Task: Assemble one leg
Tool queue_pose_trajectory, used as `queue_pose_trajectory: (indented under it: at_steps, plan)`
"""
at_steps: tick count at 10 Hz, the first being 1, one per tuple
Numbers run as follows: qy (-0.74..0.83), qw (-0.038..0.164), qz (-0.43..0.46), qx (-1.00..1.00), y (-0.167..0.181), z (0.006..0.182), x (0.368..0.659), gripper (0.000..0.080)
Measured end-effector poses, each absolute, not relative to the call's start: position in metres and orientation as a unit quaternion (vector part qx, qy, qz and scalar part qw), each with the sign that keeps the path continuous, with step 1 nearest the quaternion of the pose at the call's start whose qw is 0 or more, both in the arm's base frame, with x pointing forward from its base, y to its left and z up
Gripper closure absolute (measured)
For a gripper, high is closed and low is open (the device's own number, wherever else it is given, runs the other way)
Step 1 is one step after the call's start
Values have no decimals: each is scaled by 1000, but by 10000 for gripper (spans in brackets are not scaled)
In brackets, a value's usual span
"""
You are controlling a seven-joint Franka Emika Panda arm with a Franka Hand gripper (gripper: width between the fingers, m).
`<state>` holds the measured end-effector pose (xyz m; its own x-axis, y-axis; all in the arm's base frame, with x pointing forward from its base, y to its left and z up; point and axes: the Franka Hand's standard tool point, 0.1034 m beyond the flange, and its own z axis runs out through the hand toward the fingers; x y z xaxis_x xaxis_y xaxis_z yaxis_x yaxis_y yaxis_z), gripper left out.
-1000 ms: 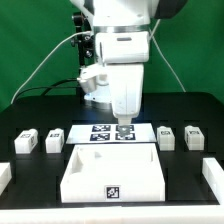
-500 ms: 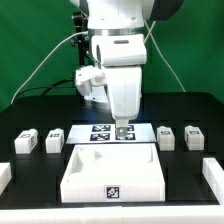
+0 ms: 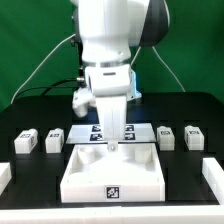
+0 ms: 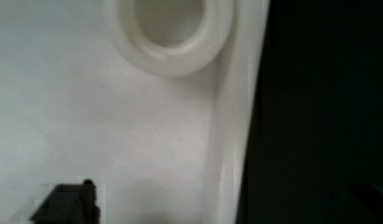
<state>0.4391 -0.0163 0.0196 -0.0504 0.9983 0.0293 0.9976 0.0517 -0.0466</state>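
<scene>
Black bench (image 3: 40,115), assembly not begun, I judge.
Legs (image 3: 26,141) lie loose near the left edge; mid-bench my claw (image 3: 113,145) hangs over the panel's (image 3: 90,165) far rim, its fingers open; more legs (image 3: 193,135) wait near the right edge.

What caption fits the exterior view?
Robot hand hovers over the white panel, with legs lined up on both sides.

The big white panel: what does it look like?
The panel is white, smooth, plastic-looking, lying flat on the black table. A black-and-white tag sits on its near edge. The wrist view shows a round socket near one edge. The gripper hangs over its far edge; contact is unclear.
</scene>
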Motion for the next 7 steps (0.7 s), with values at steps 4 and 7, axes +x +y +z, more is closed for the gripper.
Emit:
queue_pose_trajectory:
  at_steps: [4, 7]
  plan:
    - [-709, 30, 9, -705, -15, 11, 442, 354]
    - [-708, 30, 9, -705, -15, 11, 442, 673]
